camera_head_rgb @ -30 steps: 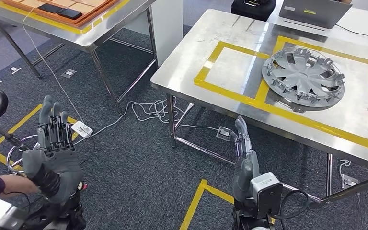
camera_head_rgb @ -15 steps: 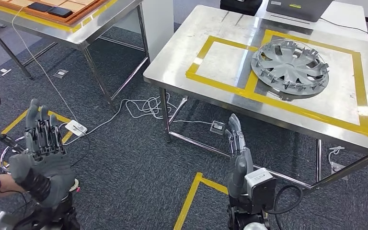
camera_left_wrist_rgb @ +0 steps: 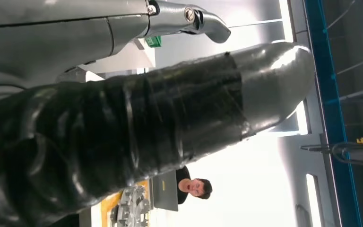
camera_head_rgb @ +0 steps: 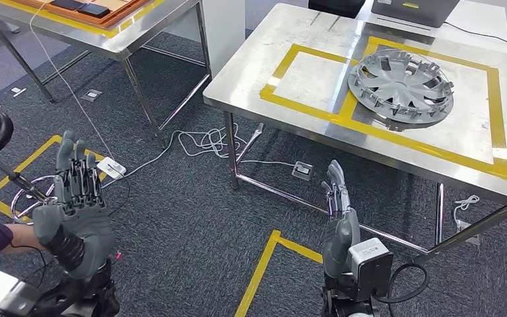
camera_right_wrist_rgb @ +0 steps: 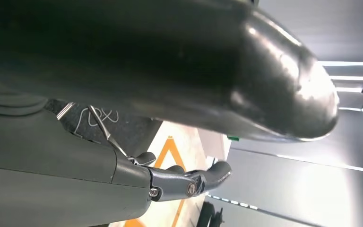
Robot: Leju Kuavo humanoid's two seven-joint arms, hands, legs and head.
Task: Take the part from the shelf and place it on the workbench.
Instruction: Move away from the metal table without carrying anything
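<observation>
Nearest us, the left robot hand point(camera_head_rgb: 72, 201) and right robot hand point(camera_head_rgb: 340, 221) hang over the carpet, fingers straight and apart, holding nothing. Farther off, the wheel cover point(camera_head_rgb: 401, 82) lies flat on the counter point(camera_head_rgb: 257, 72) inside yellow tape. We judge it light, stiff plastic with brittle clips, best gripped at the rim.

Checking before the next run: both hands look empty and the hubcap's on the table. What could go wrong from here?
1. White cables lie looped on the carpet by the table leg; a step there could snag a foot.
2. A person's arm is close to the left hand; an arm swing might hit it.
3. The hubcap overlaps the yellow tape, so placement may count as off-mark.
</observation>
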